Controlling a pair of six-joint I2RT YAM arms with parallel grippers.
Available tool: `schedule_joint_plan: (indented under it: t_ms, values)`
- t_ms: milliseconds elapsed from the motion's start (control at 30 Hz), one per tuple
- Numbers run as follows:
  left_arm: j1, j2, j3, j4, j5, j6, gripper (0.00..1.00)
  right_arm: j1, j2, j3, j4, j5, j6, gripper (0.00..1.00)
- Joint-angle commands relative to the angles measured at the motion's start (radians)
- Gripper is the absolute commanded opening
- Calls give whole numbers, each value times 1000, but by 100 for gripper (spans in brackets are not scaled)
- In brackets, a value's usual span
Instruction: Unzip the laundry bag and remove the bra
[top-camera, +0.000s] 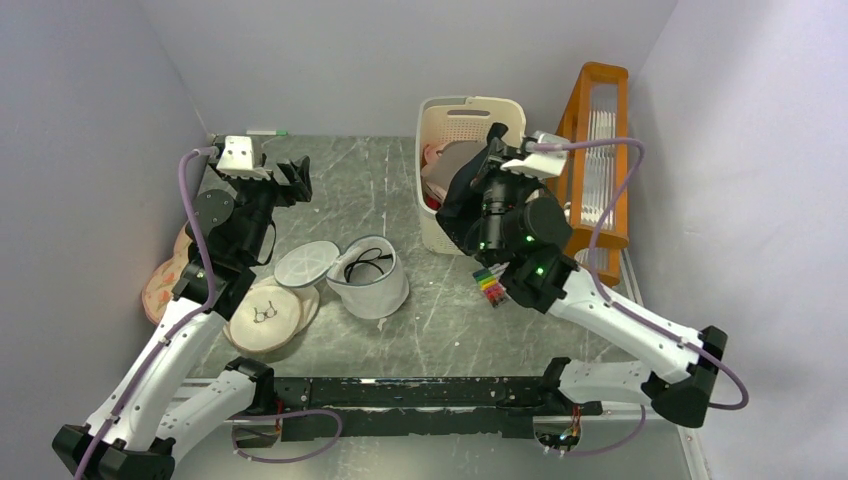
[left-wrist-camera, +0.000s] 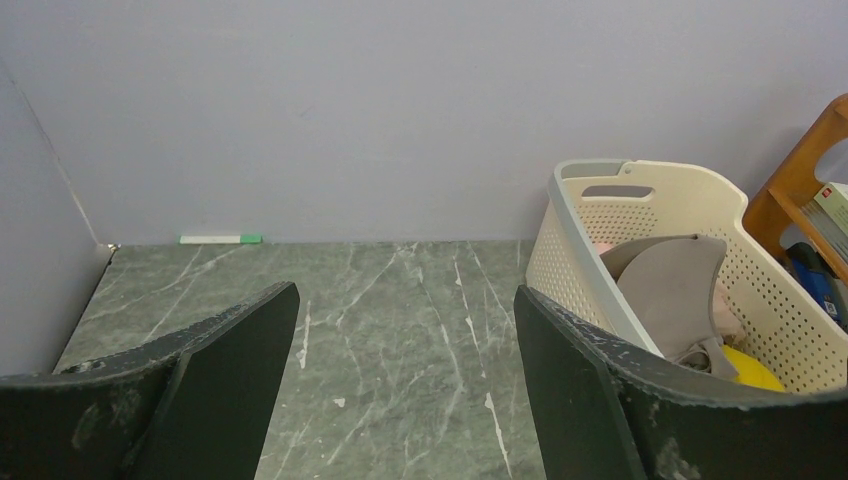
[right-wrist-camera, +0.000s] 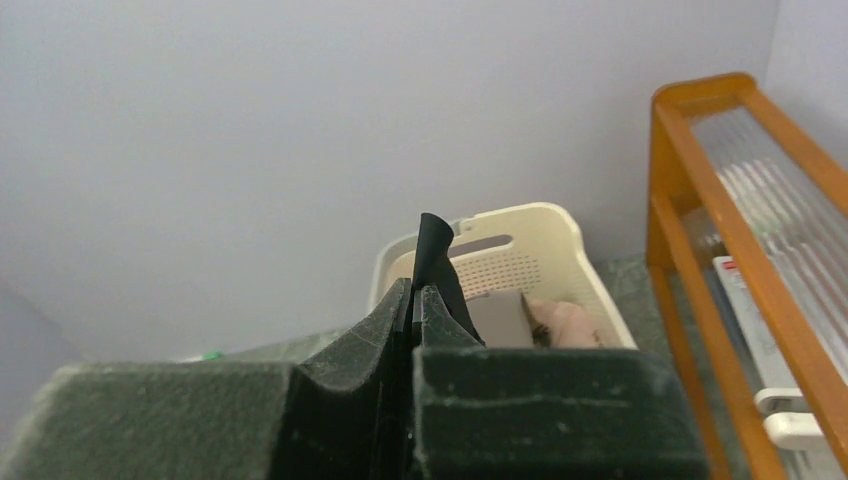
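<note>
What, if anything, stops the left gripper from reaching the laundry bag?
Probably nothing, so yes: the left gripper is open and empty, and the laundry bag stands open close by.

The table (top-camera: 400, 180) is smooth grey-green stone-look with a faint sheen and white veins. On it, left of the basket (left-wrist-camera: 640, 215), the laundry bag (top-camera: 378, 292) is soft, white, see-through mesh cloth. The basket is cream plastic, smooth at the rim, its walls pierced with small holes. In it lies smooth grey-brown cloth (left-wrist-camera: 672, 290). Right of the basket, the rack (top-camera: 598, 95) is glossy orange-brown wood around ribbed clear panels (right-wrist-camera: 790, 190). The bra (right-wrist-camera: 436, 250), pinched in the right gripper (right-wrist-camera: 415, 292) in front of the basket, is thin matt black cloth. The left gripper (left-wrist-camera: 405, 292) has matt black fingers (left-wrist-camera: 585, 380), rough and scuffed pale at the edges. The walls (left-wrist-camera: 400, 100) behind the basket are matt pale lilac.
</note>
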Motion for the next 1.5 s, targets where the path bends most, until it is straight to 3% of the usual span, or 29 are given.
schedule_joint_plan:
  t_ms: [0,267,533,733,933,1300,1467]
  values:
    - [-6,0,-1,33,14,-7,90,-37,63,36,115,55,-148,0]
    - [-8,2,-2,31,6,-4,91,-157,127,143,-59,-38,-7,0]
    - [-9,8,2,30,9,-5,91,-225,164,184,-30,-113,16,0]
    - [-9,10,1,29,5,-4,91,-305,246,187,-104,-179,111,0]
    - [-14,13,-1,32,4,-2,91,-410,358,244,-319,-320,320,0]
    - [-15,22,2,28,11,-7,91,-419,445,155,-421,-494,468,0]
    - [-16,28,3,27,14,-8,91,-418,577,252,-554,-582,461,0]
